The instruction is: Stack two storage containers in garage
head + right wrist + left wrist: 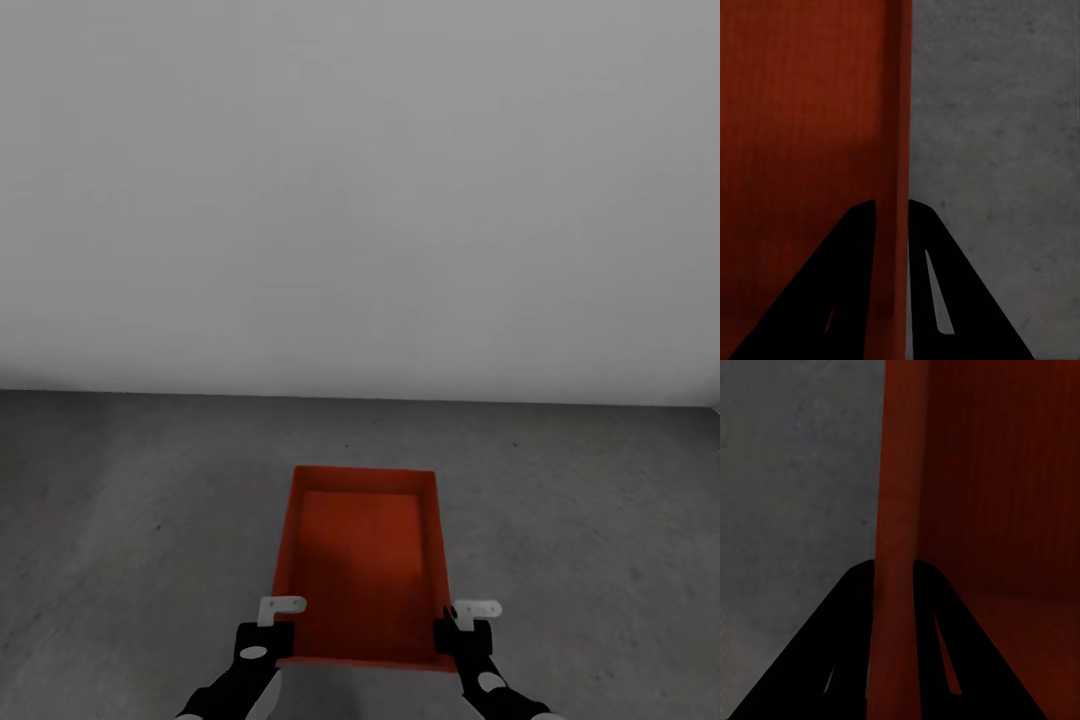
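Tools [283, 622] [462, 625] pinch container [365, 570] walls; near rim partly hidden.

Both arms reach forward and low; the left gripper [283, 622] and the right gripper [462, 625] each pinch a thin wall between closed fingers.

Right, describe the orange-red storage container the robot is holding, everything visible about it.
The storage container is an orange-red, rectangular, open-topped bin, empty inside, with thin walls that show fine vertical ribbing in the wrist views. It sits level, long side pointing away from the robot, over the dark grey concrete floor near a plain white wall. The left gripper pinches its left wall and the right gripper its right wall, near the closest end.
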Tool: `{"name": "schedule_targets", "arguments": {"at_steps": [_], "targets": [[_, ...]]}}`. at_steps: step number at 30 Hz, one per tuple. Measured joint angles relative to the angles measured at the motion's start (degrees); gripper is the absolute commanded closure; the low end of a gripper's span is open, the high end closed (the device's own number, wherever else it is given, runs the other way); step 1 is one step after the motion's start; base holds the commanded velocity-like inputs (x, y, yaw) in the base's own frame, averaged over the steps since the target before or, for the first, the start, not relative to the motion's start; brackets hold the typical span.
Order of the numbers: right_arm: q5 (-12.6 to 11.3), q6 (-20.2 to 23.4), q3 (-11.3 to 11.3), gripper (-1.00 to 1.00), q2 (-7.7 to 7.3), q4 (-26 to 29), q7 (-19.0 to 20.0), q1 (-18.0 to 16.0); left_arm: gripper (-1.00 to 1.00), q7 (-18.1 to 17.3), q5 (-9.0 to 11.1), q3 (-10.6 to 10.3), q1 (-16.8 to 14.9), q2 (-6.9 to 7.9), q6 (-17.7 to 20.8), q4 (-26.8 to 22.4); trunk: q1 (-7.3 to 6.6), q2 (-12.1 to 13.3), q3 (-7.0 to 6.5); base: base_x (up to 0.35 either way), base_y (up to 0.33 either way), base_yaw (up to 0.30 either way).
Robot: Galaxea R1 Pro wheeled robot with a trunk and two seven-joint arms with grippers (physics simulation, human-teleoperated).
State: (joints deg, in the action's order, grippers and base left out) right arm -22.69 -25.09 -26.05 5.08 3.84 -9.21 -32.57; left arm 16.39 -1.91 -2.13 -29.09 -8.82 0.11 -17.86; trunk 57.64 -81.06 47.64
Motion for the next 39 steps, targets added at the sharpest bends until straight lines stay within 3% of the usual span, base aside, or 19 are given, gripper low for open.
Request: {"name": "schedule_targets", "arguments": {"at_steps": [4,10,27,28,31,32,33,34,39], "targets": [[-6.9,-0.8,-6.1,1.00,-0.01,-0.8,0.2,0.0,1.00,-0.1,-0.4,-0.2,0.0,-0.02,0.0,0.1,0.00,0.0,0.00,0.000,0.000,0.000],[-18.7,-2.0,-17.2,1.00,0.00,-1.4,0.2,0.0,1.00,-0.2,-0.8,-0.3,0.0,-0.03,0.0,0.1,0.00,0.0,0.00,0.000,0.000,0.000],[-55.6,-3.7,-53.2,1.00,-0.07,-2.0,0.0,0.0,1.00,-0.3,-1.2,-0.8,0.0,-0.02,0.0,0.1,0.00,0.0,0.00,0.000,0.000,0.000],[-44.2,-2.1,-43.5,1.00,-0.13,-1.7,-0.5,0.0,1.00,0.1,0.3,-1.1,0.1,0.04,0.0,0.8,0.00,0.0,0.00,0.000,0.000,0.000],[-14.7,-1.1,-14.5,1.00,-0.17,-0.8,-0.3,0.0,1.00,0.3,0.9,-1.1,0.0,0.02,0.0,0.1,0.00,0.0,0.00,0.000,0.000,0.000],[-3.9,0.2,-4.4,1.00,-0.20,0.1,-0.3,0.0,1.00,0.4,1.0,-0.7,0.0,0.01,0.0,0.2,0.00,0.0,0.00,0.000,0.000,0.000],[9.4,2.4,8.3,1.00,-0.22,1.7,0.6,0.0,1.00,0.5,1.2,-0.2,0.0,-0.05,0.0,0.2,0.21,-0.4,0.17,0.000,0.000,0.000],[13.8,2.8,12.5,1.00,-0.23,2.0,0.9,0.0,1.00,0.6,0.8,0.3,0.0,-0.34,0.0,0.1,0.43,-0.8,0.35,0.000,0.000,0.000],[14.3,3.0,12.8,1.00,-0.26,2.1,0.9,0.0,1.00,0.8,1.0,0.2,0.0,-0.38,0.0,0.3,1.53,-2.8,1.25,0.000,0.000,0.000]]}}
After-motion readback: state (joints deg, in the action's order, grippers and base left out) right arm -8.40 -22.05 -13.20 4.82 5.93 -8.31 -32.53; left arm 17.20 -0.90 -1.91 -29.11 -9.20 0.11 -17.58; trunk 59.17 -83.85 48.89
